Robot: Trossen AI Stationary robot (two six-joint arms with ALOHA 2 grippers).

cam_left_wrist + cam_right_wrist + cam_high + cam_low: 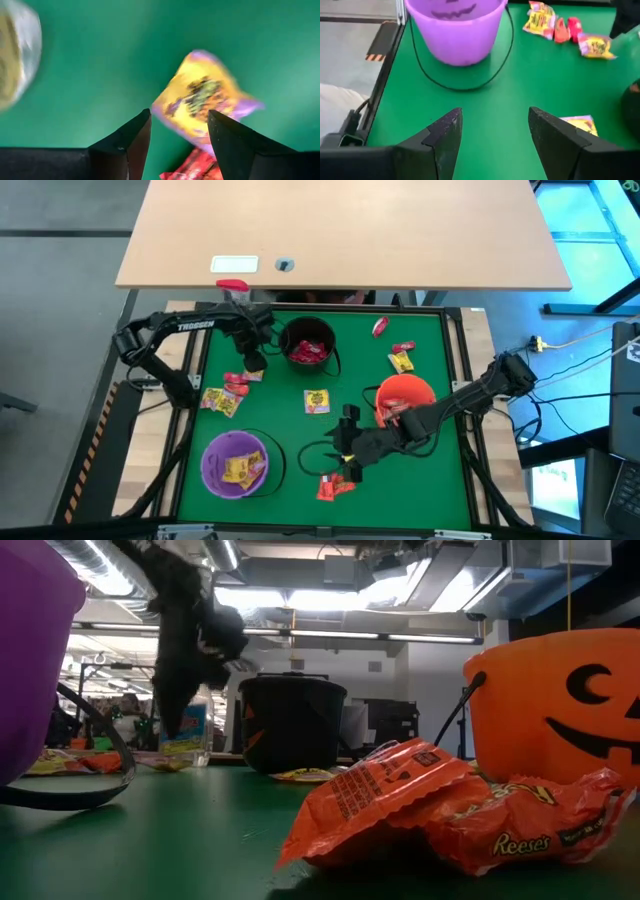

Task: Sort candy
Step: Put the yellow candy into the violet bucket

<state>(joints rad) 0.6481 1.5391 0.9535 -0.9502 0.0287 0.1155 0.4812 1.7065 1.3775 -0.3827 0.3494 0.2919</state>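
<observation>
Green mat [290, 420] held three buckets: black [308, 345] at the far middle with red packets inside, purple [236, 463] near the left front with yellow packets inside, orange [404, 398] on the right.

Loose candy lay in several spots. A cluster of yellow and red packets [226, 392] sat on the left, between the black and purple buckets. One yellow packet [317, 401] lay alone mid-mat. A red sweet [380, 327] and a mixed pair [401, 356] lay far right. Orange-red packets [335, 485] lay at the front edge.

Left gripper [254, 360] hung just beside the black bucket, right over the far end of the left cluster. Its fingers stood apart with nothing between them; in its wrist view a blurred yellow packet [202, 100] and a red one [197, 167] showed below, in the gap. The yellow packet's long axis ran diagonally across the finger gap.

Right gripper [349, 448] was at the front, between the orange-red packets and the lone yellow packet, fingers [445, 137] spread, empty, facing the purple bucket [454, 30].

Judgement: left arm was nearer the cluster, candy directly beneath; a straight descent with a wrist turn to square the diagonal would suit.
</observation>
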